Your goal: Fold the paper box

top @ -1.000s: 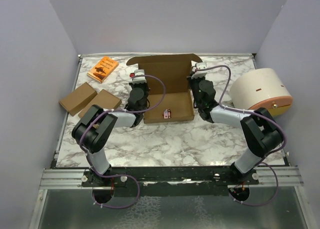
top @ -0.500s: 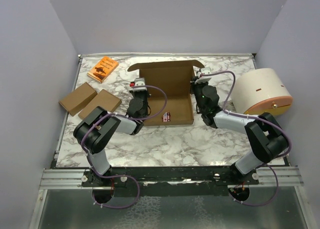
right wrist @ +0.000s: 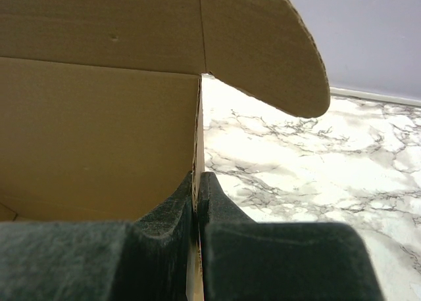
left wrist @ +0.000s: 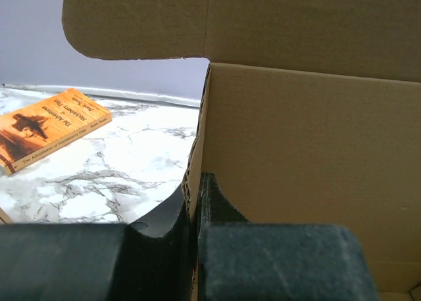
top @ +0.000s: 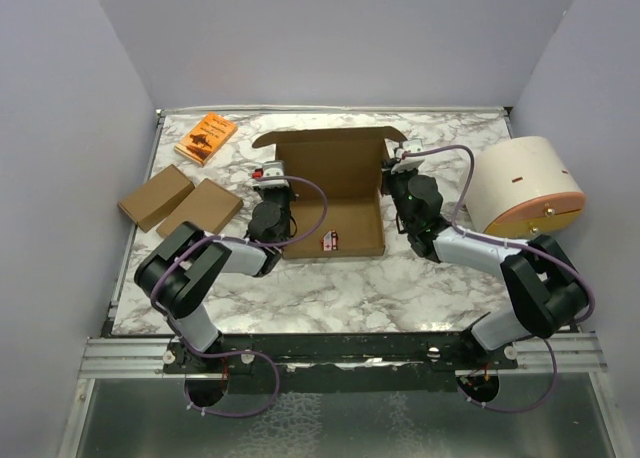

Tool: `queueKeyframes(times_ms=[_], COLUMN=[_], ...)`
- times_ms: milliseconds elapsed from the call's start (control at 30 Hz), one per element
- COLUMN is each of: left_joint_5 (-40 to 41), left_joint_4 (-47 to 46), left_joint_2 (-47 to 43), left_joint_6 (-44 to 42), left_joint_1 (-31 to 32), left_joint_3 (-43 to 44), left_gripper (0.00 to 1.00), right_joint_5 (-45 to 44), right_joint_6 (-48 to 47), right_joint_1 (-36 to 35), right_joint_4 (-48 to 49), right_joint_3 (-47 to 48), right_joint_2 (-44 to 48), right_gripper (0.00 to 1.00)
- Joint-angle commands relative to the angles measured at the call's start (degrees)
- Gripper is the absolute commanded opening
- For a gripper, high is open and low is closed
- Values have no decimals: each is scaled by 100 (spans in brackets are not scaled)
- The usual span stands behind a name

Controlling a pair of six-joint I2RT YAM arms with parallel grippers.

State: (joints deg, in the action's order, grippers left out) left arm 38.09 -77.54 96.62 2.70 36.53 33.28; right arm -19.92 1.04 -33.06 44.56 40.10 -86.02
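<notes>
Top external view, orange book [top: 206,138] far left on marble table [top: 340,278], left gripper [top: 274,185] pinching left side wall of open paper box [top: 335,193] at table centre, lid upright, right gripper [top: 392,175] pinching right wall, cream round drum [top: 523,186] far right.

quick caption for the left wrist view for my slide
Left gripper shut on a side wall of the paper box, lid raised; orange book on the marble table beyond.

Robot lab cell: plain grey walls [top: 70,128] round marble-top table [top: 340,278], 2 arms [top: 185,268] on alu rail [top: 125,356]
</notes>
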Motion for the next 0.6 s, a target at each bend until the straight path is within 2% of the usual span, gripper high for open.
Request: queueKeyframes(times_ms=[0,267,433,567], left_joint_5=[-230,-180,-149,-379], left_joint_4=[660,632,294,247], left_joint_2=[-180,-277,-31,369], left_joint_6=[453,440,-9,-371], left_joint_1=[139,143,133,20], left_joint_3=[-197,-362,-102,474], left_gripper=[0,0,0,0], right_joint_5=[452,447,383,364], right_joint_6=[220,228,-84,-277], right_joint_1=[-137,-146,-174,-179], right_joint_4=[-494,-655,61,776], right_joint_3=[-100,-75,206,527], right_joint_2=[128,156,-182,-658], right_gripper=[3,3,1,1])
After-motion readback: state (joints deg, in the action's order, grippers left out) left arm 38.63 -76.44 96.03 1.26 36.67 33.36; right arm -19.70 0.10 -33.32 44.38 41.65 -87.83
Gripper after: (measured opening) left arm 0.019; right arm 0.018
